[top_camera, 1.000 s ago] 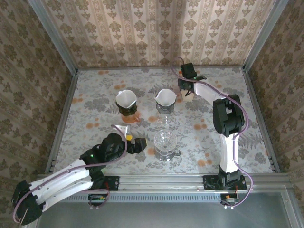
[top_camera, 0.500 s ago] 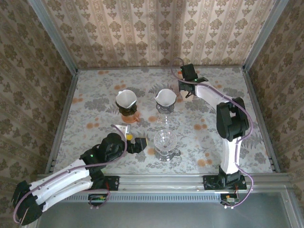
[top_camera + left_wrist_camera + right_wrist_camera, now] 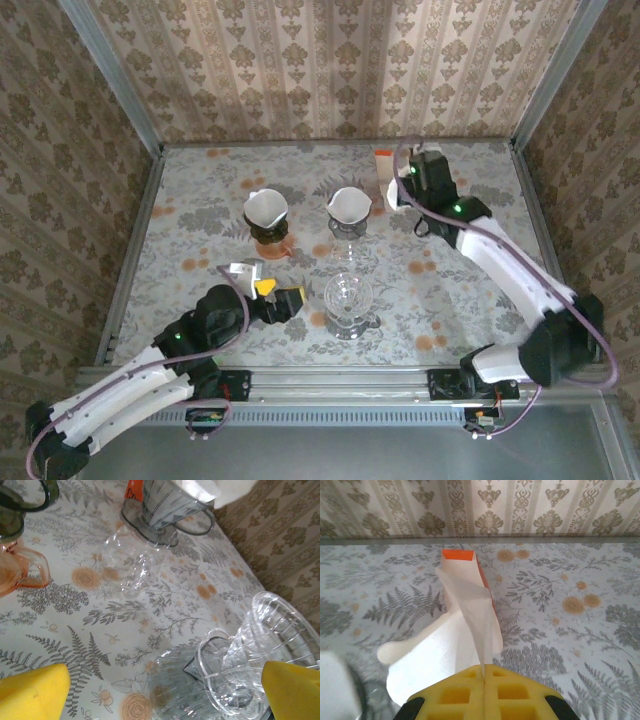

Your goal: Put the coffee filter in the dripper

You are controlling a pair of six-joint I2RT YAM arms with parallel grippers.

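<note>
From above, the left tool (image 3: 278, 300) stands spread, and the empty glass dripper (image 3: 348, 297) sits just ahead of it on the desk (image 3: 200, 200). The right tool (image 3: 400, 190) is at the far side, just beside an orange box (image 3: 383, 160).

On the left wrist camera, the glass dripper (image 3: 260, 645) lies ahead of the left tool (image 3: 160, 692), between its yellow pads (image 3: 32, 695).

On the right wrist camera, the right tool (image 3: 484, 675) is pressed together, pinching a white paper filter (image 3: 445, 650) that fans out ahead of it. The orange box (image 3: 462, 555) stands just behind the filter.
</note>
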